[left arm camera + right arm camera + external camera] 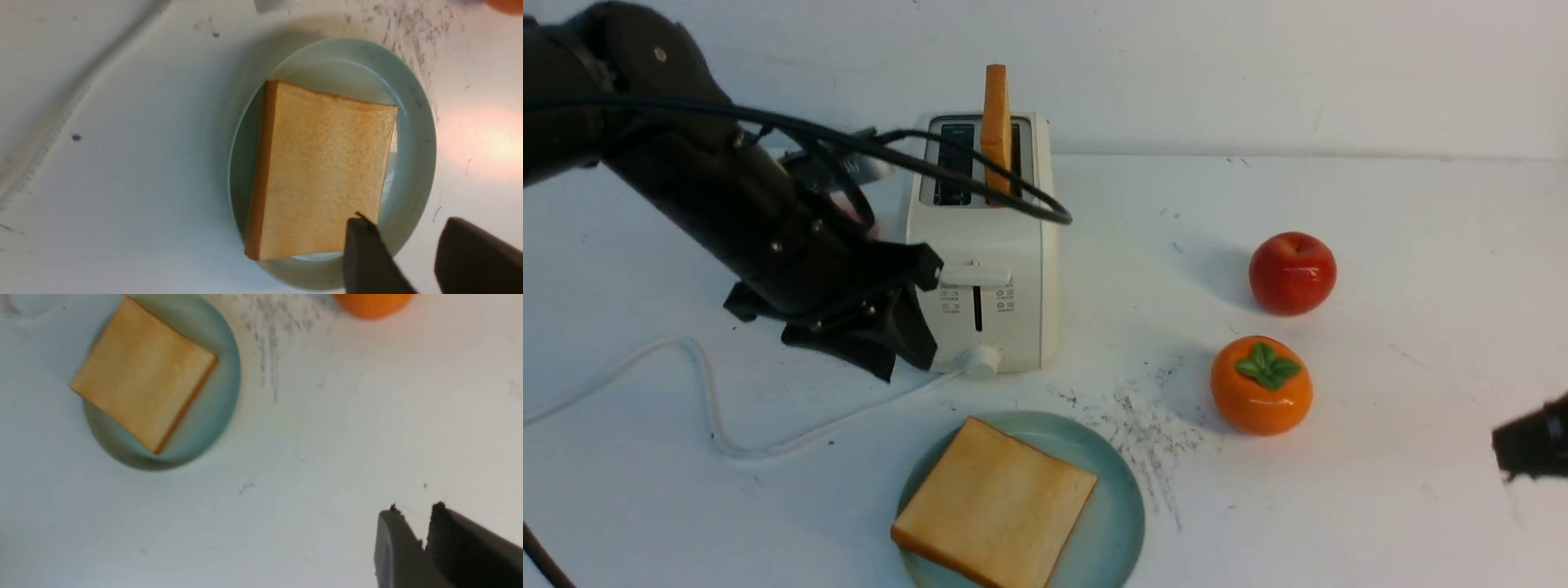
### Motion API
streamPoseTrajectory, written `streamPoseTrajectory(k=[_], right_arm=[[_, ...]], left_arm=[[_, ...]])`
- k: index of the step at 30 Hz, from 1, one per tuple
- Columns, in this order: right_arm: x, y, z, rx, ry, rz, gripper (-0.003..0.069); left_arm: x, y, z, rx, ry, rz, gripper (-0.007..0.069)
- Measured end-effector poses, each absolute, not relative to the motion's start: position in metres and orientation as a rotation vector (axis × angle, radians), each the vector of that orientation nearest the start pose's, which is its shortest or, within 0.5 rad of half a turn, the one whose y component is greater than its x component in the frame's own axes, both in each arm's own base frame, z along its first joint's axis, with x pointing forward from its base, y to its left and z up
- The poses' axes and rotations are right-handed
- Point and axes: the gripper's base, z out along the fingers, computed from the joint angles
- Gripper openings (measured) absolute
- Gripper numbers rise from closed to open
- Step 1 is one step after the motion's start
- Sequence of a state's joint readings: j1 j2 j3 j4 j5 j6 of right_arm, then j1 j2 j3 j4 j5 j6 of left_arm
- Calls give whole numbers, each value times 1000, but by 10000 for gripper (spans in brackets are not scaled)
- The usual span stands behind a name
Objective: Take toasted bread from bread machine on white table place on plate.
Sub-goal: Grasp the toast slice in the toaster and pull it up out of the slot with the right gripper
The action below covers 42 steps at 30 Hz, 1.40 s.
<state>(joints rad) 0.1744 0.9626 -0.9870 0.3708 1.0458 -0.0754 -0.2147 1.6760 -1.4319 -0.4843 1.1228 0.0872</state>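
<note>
One slice of toasted bread [996, 502] lies flat on the teal plate [1115, 498] near the front of the white table [1380, 245]. A second slice [996, 122] stands upright in the right slot of the bread machine [984, 245]; the left slot looks empty. My left gripper [907, 359] hangs open and empty beside the bread machine's front left, above and behind the plate. In the left wrist view its fingers [363, 253] stand apart over the plate rim [416, 134] and toast [322, 171]. My right gripper [1531, 445] is partly open and empty at the far right [414, 510].
A red apple [1292, 272] and an orange persimmon [1262, 384] sit right of the bread machine. The white cord [711, 400] loops across the table on the left. My left arm's black cable [980, 192] drapes over the bread machine's top. Dark scuffs [1152, 433] mark the table.
</note>
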Motion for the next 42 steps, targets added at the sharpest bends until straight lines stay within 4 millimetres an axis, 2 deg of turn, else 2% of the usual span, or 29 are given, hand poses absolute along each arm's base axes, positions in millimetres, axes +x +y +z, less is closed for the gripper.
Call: streamPoseTrajectory(k=[4,5,6,7,8,9,12,13,14,15,16,18,19,22,24,25,26,27,31,33,37,42], right_arm=[[184,73,380,-315,2441,598,62],[187,75,381,-327,2444,603,57],[199,86,380,-373,2463,626,11],[206,95,377,-408,2481,642,0],[208,96,377,-408,2485,642,-1],[223,114,370,-451,2518,663,-1],[248,146,360,-524,2555,645,-1],[250,150,362,-535,2543,646,-1],[268,170,354,-561,2556,617,-1],[270,172,357,-560,2545,611,-1],[288,194,359,-570,2521,591,1],[299,208,362,-580,2497,575,6],[314,226,367,-600,2460,553,17],[331,247,372,-619,2407,520,45],[351,270,374,-625,2341,469,111],[352,271,375,-623,2337,465,118],[363,281,374,-602,2308,435,181],[369,284,371,-590,2304,422,206],[392,294,371,-469,2232,393,384],[401,299,367,-429,2188,405,444],[414,308,354,-410,2116,434,493],[425,315,339,-424,2073,409,472]], left_arm=[[339,-101,325,197,2756,-574,16],[339,-99,326,193,2754,-568,1],[343,-88,330,140,2743,-555,-14],[346,-76,331,81,2736,-551,-14],[347,-73,331,71,2736,-552,-14],[350,-52,332,-21,2737,-557,-14],[351,-9,332,-204,2732,-577,-14],[351,-9,332,-205,2732,-577,-14],[350,16,333,-316,2712,-592,-14],[350,16,333,-317,2712,-592,-14],[349,34,334,-398,2687,-610,-14],[348,43,334,-439,2670,-621,-14],[347,51,335,-476,2656,-626,-14],[346,55,335,-492,2652,-626,-14],[346,56,335,-495,2652,-633,-14],[346,56,335,-495,2652,-635,-14],[346,55,335,-496,2651,-639,-14],[346,55,335,-496,2651,-639,-14],[346,55,335,-496,2651,-639,-14],[346,55,335,-496,2651,-639,-14],[345,55,335,-495,2656,-641,-14],[345,55,335,-495,2657,-646,-14]])
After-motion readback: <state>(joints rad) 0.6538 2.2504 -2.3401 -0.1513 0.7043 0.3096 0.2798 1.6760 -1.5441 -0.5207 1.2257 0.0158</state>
